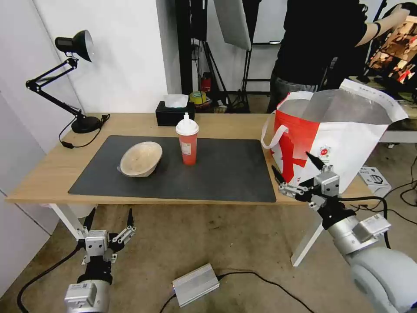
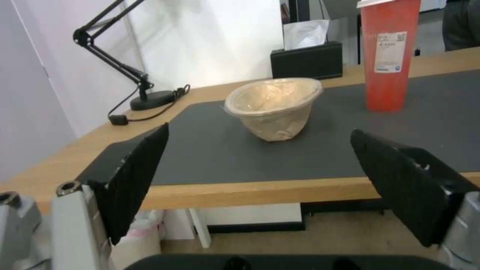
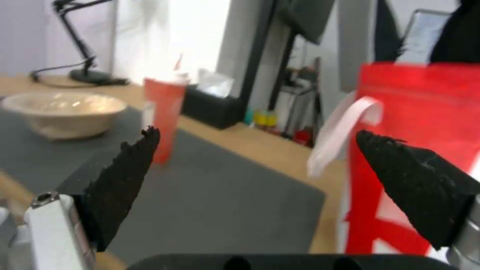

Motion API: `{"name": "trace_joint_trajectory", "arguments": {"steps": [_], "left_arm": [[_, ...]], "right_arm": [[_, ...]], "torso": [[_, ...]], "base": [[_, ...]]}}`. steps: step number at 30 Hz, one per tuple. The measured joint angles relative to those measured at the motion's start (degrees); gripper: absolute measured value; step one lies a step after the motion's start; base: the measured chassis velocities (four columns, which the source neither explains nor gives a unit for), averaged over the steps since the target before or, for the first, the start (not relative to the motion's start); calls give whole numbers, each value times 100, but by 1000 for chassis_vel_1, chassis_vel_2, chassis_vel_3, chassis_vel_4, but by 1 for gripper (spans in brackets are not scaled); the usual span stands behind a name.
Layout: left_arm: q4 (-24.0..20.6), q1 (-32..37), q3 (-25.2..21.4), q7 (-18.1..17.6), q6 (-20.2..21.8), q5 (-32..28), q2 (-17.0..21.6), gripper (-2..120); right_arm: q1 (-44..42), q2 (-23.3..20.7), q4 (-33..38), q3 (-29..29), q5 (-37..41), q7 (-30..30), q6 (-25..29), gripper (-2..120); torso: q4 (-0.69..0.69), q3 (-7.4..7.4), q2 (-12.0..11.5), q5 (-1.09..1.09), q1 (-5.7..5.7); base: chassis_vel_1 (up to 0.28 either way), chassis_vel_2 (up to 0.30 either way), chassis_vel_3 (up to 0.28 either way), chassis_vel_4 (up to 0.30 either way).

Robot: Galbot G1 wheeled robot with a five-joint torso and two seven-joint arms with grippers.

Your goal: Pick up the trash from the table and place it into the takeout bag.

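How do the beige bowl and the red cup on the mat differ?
The bowl is wide, low, beige and open, tipped toward one side; the cup is tall, narrow, red, upright, with a white domed lid. The cup stands nearer the bag. Both rest untouched on the mat.

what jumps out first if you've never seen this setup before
The big red-and-white takeout bag stands open at the right end of the table, foil lining showing. On the dark mat a red drink cup stands upright beside a tilted beige bowl. The right gripper hovers open in front of the bag; the left gripper is held open in front of the table's front edge.
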Motion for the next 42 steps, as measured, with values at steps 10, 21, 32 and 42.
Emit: {"name": "trace_joint_trajectory", "arguments": {"steps": [10, 21, 32, 42], "left_arm": [[5, 16, -9, -4, -6, -16, 27, 98], [9, 23, -1, -8, -12, -18, -8, 98], [12, 19, 4, -9, -15, -17, -18, 98], [24, 18, -15, -10, -15, -15, -22, 97]], "right_arm": [[-356, 502, -17, 16, -252, -183, -54, 100], [-841, 1099, 197, -146, -632, 680, -99, 100], [-1062, 1479, 178, -256, -1096, 1585, -88, 100], [-1194, 1519, -92, -316, -1352, 1932, 264, 100]], "torso": [[-2, 0, 0, 0, 0], [-1, 0, 0, 0, 0], [-1, 0, 0, 0, 0], [-1, 0, 0, 0, 0]], "base": [[0, 0, 0, 0], [0, 0, 0, 0], [0, 0, 0, 0], [0, 0, 0, 0]]}}
